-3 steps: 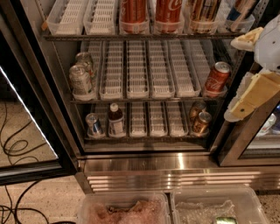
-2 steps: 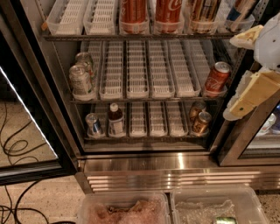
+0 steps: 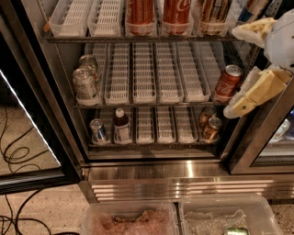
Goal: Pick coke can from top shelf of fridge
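The gripper [image 3: 232, 72] hangs at the right edge of the open fridge [image 3: 183, 176], its two cream fingers [image 3: 257, 89] spread wide apart and holding nothing, the lower one just beside a red can [image 3: 226, 85] at the right end of the middle rack. On the top shelf [image 3: 138, 40] the coke can [image 3: 177, 13] stands upright near the middle of the front rail (its top is cut off by the frame), between a second red can [image 3: 140, 13] and a gold can [image 3: 213, 13].
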